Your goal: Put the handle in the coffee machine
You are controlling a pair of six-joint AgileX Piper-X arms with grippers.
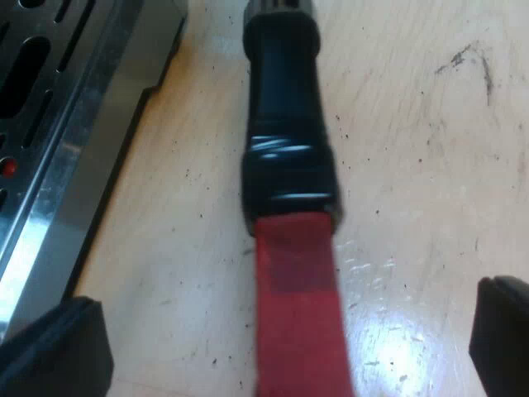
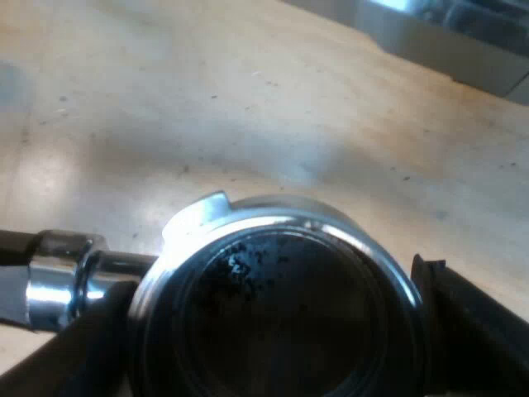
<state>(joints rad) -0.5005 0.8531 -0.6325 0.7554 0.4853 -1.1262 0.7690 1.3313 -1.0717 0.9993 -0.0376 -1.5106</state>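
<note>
Here is the holder [image 2: 281, 240], basket up, dark coffee grounds [image 2: 240, 265] clinging inside. The right gripper [image 2: 277, 339] has it by the bowl: black fingers [image 2: 479, 322] sit at three and nine o'clock of the rim, closed in against the metal as far as I can judge. The chrome neck runs off from the bowl towards nine o'clock.

Over to the left gripper [image 1: 277, 343] — spread wide, gripping nothing, one fingertip [image 1: 50, 351] each side of the handle [image 1: 285, 107]. The red end [image 1: 297, 306] lies right in the gap between them, and the dark grip runs away to twelve o'clock over the pale wooden table [image 1: 413, 124]. Neither finger touches it.

And the espresso machine [image 1: 99, 141]? Its slotted metal drip tray [image 1: 33, 74] sits near, at about ten o'clock from the left gripper. From the right gripper, steel shows across the table at about one o'clock.

So the holder is out of the machine — loose, not locked in. I read this as the pick-up or hand-over step, with insertion not yet begun. Next move, by my judgement: the left gripper has to close squarely on the handle just above the red end. Then the bowl must be freed, raised under the machine's front with its lugs lined up, and twisted home.
</note>
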